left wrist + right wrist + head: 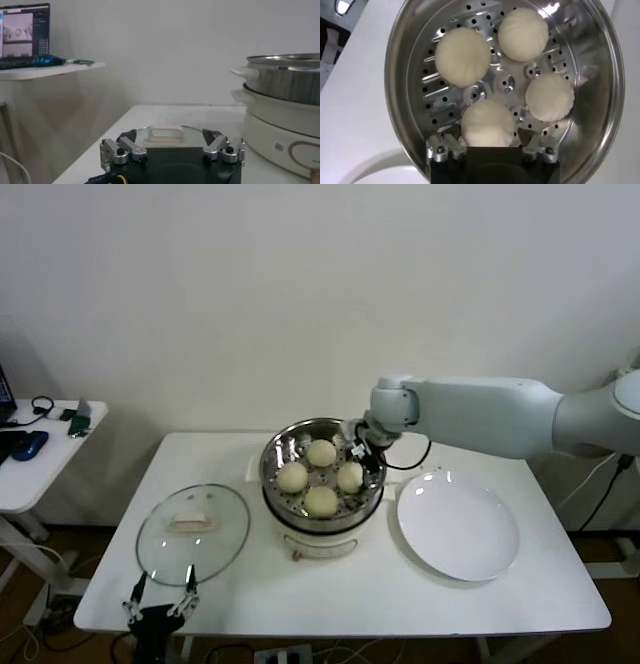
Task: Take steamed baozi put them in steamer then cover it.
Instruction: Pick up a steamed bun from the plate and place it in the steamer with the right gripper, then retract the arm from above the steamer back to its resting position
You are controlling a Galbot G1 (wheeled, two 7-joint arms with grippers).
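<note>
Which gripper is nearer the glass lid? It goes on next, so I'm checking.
Left. The left gripper sits at the near edge of the glass lid; the right gripper is over the steamer, beyond it.

The room is lit evenly and quite brightly from above, and the pale wall behind shows no strong shadow. On the white rectangular table point(400, 584) the shadows are soft and short, lying close under the objects. The flat white round plate point(458, 527) carries a small bright reflection near its far rim. The round shiny stainless-steel steamer point(600, 75) shows glare on its rim and perforated tray in the right wrist view. The four small cream-white round buns point(462, 56) look sharp there. The left wrist view is dimmer and greyish, and the dark laptop screen point(25, 32) far off looks soft.
</note>
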